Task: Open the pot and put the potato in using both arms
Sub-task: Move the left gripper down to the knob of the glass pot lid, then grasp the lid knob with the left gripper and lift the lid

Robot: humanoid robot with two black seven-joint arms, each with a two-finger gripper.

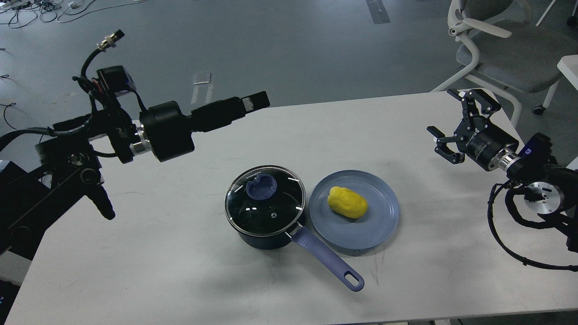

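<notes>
A dark pot (265,234) with a glass lid (253,216) and a blue knob (262,186) stands at the table's middle, its purple handle (326,258) pointing to the front right. The lid is on the pot. A yellow potato (347,202) lies on a blue plate (381,225) just right of the pot. My left gripper (255,100) is above the table's far edge, up and left of the pot, seen side-on, so its fingers overlap. My right gripper (453,119) is open and empty at the table's right side, well away from the plate.
The white table (180,271) ends in a far edge (343,101) and a front edge. A grey office chair (496,45) stands behind the right far corner. Cables lie on the floor at the far left (27,11).
</notes>
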